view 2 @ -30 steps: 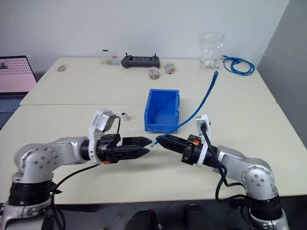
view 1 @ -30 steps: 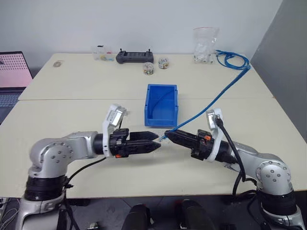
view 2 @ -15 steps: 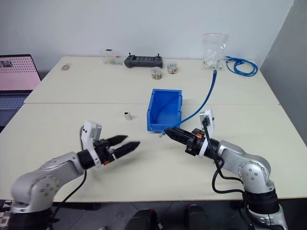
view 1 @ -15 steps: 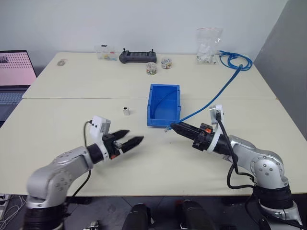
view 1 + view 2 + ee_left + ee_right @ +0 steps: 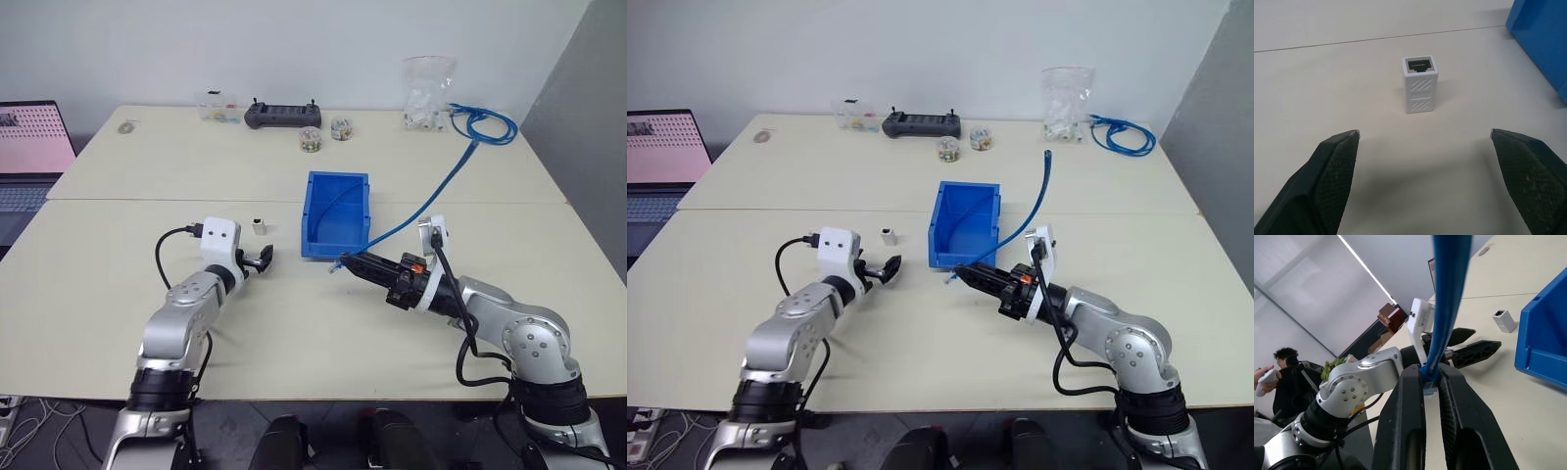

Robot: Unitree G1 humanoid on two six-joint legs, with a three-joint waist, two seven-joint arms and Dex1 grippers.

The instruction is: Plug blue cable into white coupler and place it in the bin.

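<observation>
- One white coupler [image 5: 1420, 84]: small boxy plastic block, hatched ribs moulded on its face, dark socket opening upward. It stands upright on the matte cream table [image 5: 118, 264], beside the bin and apart from it.
- One bin [image 5: 335, 213]: rectangular glossy blue plastic, open-topped.
- One blue cable [image 5: 431, 201]: thin smooth cord, running from the right gripper up and back across the table.
- Left gripper [image 5: 1425, 137]: two black fingers with stippled pads, spread wide and grasping nothing; coupler sits just ahead, between the tips, untouched.
- Right gripper [image 5: 1432, 378]: two smooth black fingers clenched on the blue cable near its plug end, held just in front of the bin.
</observation>
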